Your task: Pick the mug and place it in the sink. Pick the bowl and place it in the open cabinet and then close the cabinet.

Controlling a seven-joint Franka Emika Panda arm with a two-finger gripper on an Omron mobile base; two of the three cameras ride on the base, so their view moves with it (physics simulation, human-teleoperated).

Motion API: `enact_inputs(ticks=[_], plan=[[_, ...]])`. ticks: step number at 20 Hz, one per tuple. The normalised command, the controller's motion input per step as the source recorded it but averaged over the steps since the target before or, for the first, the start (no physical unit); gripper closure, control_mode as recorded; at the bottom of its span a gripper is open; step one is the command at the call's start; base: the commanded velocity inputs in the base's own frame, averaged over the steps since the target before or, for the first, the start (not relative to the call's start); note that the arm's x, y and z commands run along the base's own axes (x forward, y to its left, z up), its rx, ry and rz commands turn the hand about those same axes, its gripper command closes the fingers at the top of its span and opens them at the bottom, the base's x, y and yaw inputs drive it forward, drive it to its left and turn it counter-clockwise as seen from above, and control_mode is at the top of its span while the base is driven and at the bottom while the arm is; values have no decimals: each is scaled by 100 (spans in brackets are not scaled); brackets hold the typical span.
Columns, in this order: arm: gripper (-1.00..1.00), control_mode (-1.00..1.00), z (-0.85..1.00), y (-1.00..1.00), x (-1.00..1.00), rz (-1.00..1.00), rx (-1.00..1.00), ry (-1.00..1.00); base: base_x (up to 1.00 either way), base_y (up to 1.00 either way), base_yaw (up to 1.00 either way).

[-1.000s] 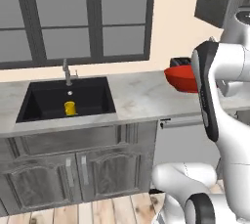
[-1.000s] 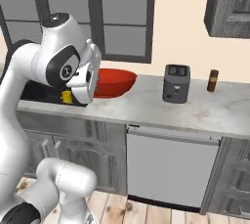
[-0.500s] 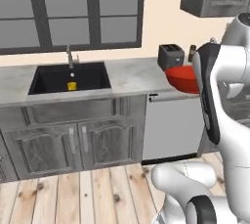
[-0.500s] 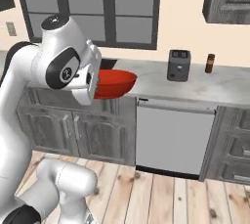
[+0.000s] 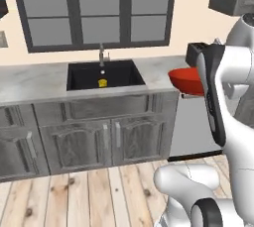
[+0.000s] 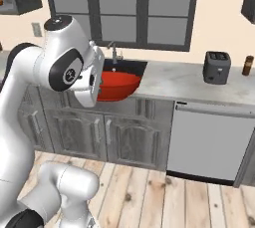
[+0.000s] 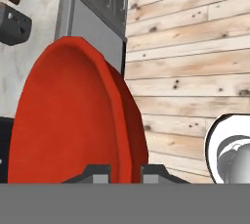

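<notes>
Hand view: gripper pinching red bowl rim, held above floor; left base view: yellow mug inside sink.

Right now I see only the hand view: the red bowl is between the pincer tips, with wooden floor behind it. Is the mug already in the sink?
Observer: Yes. The left base view shows the yellow mug standing inside the black sink, near its middle.
Operator: How high is the bowl?
Observer: The pincer holds the bowl in the air, at about the height of the counter top. Nothing else supports it.
Operator: Where is the faucet?
Observer: The grey faucet stands at the back edge of the sink, under the window.
</notes>
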Motion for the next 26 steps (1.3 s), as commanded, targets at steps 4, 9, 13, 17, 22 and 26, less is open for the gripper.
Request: enact_inputs(ticks=[4,9,13,17,22,26], plan=[[100,100,0,0,0,0,0,0,0,100,0],[100,100,0,0,0,0,0,0,0,100,1],[100,100,0,0,0,0,0,0,0,100,2],[100,100,0,0,0,0,0,0,0,100,6],[100,100,0,0,0,0,0,0,0,88,18],[100,100,0,0,0,0,0,0,5,54,23]])
